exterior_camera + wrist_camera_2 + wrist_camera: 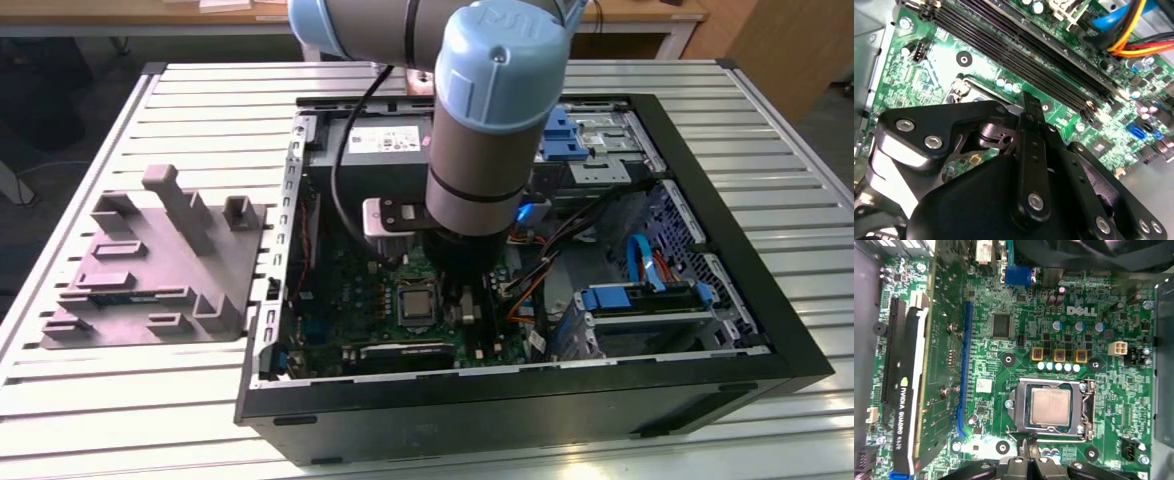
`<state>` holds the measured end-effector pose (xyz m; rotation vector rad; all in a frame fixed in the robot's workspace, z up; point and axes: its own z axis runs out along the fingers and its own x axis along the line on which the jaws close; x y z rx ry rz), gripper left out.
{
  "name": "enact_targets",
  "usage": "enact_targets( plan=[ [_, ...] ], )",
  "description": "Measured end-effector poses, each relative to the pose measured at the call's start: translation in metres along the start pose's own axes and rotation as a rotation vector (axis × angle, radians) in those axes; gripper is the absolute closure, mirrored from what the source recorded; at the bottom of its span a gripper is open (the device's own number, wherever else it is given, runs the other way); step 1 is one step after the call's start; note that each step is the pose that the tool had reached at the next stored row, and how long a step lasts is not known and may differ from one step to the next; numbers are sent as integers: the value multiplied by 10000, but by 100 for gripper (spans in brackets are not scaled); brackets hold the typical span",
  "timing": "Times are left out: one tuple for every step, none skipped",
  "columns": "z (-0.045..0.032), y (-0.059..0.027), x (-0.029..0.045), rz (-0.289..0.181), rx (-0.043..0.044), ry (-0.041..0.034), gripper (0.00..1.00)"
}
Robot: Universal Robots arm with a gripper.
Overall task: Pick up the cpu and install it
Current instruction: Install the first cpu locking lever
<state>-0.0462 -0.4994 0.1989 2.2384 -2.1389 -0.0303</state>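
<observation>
Looking at the first wrist view, you saw the cpu [1050, 406] sitting in its socket frame [1086, 410], centre right, with your tool [1028, 450] closed and empty just below.

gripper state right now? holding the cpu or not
Gripper: fingers together, shut, holding nothing visible. The small flat square silver-grey cpu sits in the silver rectangular socket frame, apart from the fingertips.

Claw [1029, 452] apparently closed, pointing down.
</observation>
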Motion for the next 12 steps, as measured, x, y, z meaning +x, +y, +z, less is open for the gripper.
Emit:
enact_targets(
  plan=[
    [-27, 1, 1, 0, 0, 0, 89],
    [-56, 3, 1, 0, -1, 2, 89],
    [-84, 4, 2, 0, 0, 1, 89],
    [-111, 5, 2, 0, 0, 0, 89],
    [-127, 6, 3, 0, -1, 3, 89],
    [-127, 6, 2, 0, 0, -2, 89],
    [-127, 6, 2, 0, 0, -2, 89],
    [-127, 6, 2, 0, 0, -4, 89],
    [-127, 6, 2, 0, 0, -6, 89],
    [-128, 6, 3, 0, 0, -8, 89],
    [-127, 6, 3, 0, 0, -8, 89],
    [-128, 6, 3, 0, 0, -9, 89]
  ],
)
